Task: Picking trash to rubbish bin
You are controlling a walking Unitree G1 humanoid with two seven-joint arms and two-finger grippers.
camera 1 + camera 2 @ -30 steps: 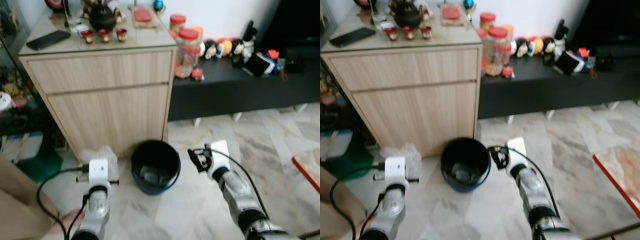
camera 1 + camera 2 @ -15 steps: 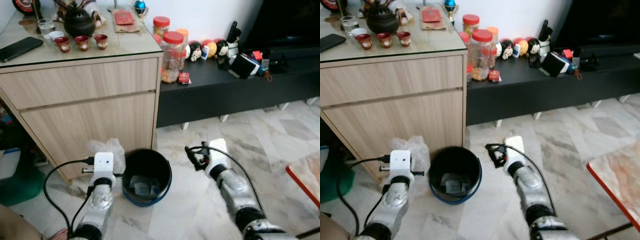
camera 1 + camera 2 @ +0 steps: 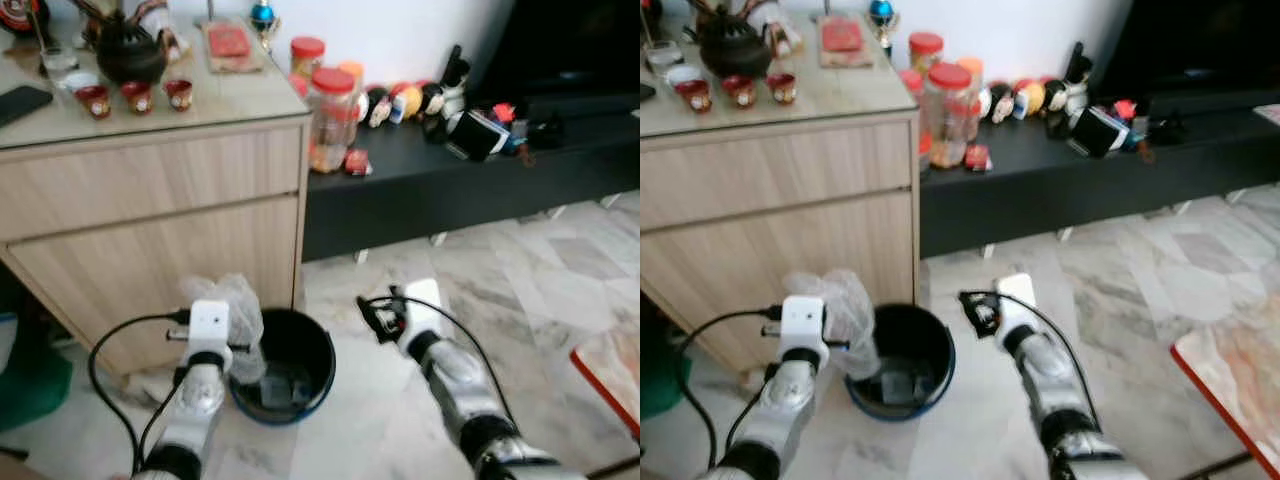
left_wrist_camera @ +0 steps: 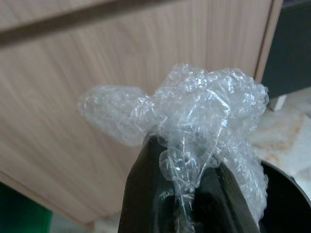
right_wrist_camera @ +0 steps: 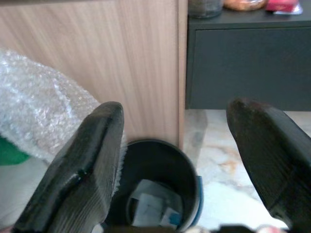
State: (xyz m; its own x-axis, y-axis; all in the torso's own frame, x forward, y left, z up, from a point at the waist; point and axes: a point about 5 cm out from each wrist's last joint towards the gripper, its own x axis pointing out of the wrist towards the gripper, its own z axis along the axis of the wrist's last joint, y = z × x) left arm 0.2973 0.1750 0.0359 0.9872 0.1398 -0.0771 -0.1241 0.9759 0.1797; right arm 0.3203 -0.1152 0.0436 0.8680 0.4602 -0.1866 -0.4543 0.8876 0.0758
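One crumpled clear bubble wrap [image 4: 194, 121] clamped in left hand [image 4: 187, 194].

Clear bubble wrap [image 3: 232, 312], black bin [image 3: 300, 355] with blue rim, pale woodgrain cabinet [image 3: 150, 220].

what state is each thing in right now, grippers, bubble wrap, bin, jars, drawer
left gripper: shut on the bubble wrap
bubble wrap: crumpled, held at the bin's rim
right gripper: open, holding nothing
rubbish bin: upright, no lid, some trash already inside
red-lidded jars: upright, lids on
cabinet drawer: closed
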